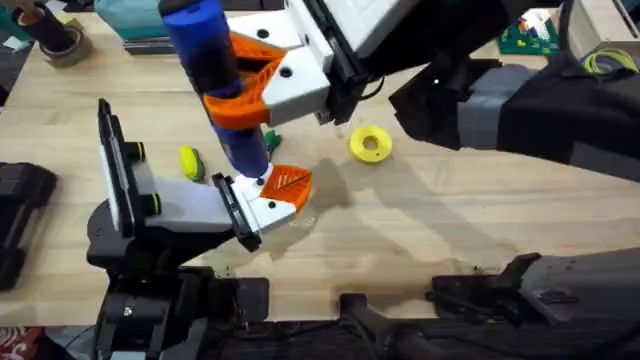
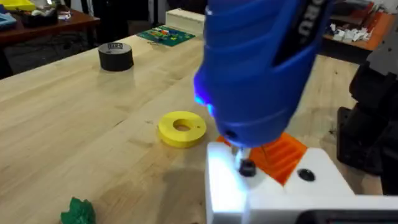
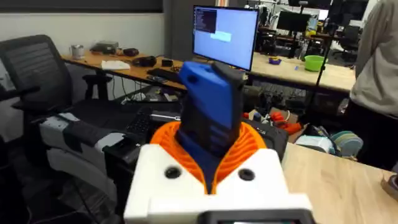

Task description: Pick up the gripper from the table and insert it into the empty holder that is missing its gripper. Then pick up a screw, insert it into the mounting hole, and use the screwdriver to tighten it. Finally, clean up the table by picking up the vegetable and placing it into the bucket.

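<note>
**Over the holder: screwdriver bit down on the mount**

At the far left corner of the bench (image 1: pixel 450 240) sits a tape roll (image 1: pixel 62 45). Nearer, the left arm reaches in from the lower left; how its jaws stand cannot be told from these views. Just right of that arm's body lies a small yellow-green piece (image 1: pixel 190 163). At the arm's tip is the white holder (image 1: pixel 262 212), with the orange gripper (image 1: pixel 290 183) seated in it, ribbed face up. The blue screwdriver (image 1: pixel 215 75) stands nearly upright over the holder, its bit coming down onto a screw (image 2: pixel 247 167) in the white mount, a blue light glowing at its nose. The right gripper (image 1: pixel 262 75), reaching across from the right, has its jaws closed around the screwdriver's body, orange pads (image 3: pixel 245 146) pressed to either side. A bit of the green vegetable (image 1: pixel 270 141) shows just beyond the screwdriver's tip. Farther right, apart from the rest, lies a yellow ring (image 1: pixel 370 144).
</note>
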Tool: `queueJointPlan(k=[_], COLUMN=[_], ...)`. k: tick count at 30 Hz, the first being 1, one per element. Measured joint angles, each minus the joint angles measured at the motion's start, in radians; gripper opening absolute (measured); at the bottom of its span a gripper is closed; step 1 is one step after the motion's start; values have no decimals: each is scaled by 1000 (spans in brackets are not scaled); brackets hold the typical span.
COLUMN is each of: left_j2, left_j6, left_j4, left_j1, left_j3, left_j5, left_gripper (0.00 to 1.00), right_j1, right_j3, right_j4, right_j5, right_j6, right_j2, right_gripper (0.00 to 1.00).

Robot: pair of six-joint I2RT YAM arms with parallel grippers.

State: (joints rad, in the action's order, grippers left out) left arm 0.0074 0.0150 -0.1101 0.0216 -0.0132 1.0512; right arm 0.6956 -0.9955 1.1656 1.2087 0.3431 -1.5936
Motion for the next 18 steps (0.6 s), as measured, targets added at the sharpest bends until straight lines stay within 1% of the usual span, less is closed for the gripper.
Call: queueJointPlan(k=[10,12,15,18], left_j2=[0,0,0,0], left_j6=[0,0,0,0], left_j4=[0,0,0,0], left_j1=[0,0,0,0], left_j3=[0,0,0,0], left_j5=[0,0,0,0], left_gripper=[4,4,4,4], right_j1=[0,0,-2,-15], right_j3=[0,0,-1,-26], right_j4=[23,60,161,175], right_j5=[1,0,-8,11], right_j6=[2,15,58,123], right_j2=[0,-1,-1,-1], right_gripper=[24,24,24,24])
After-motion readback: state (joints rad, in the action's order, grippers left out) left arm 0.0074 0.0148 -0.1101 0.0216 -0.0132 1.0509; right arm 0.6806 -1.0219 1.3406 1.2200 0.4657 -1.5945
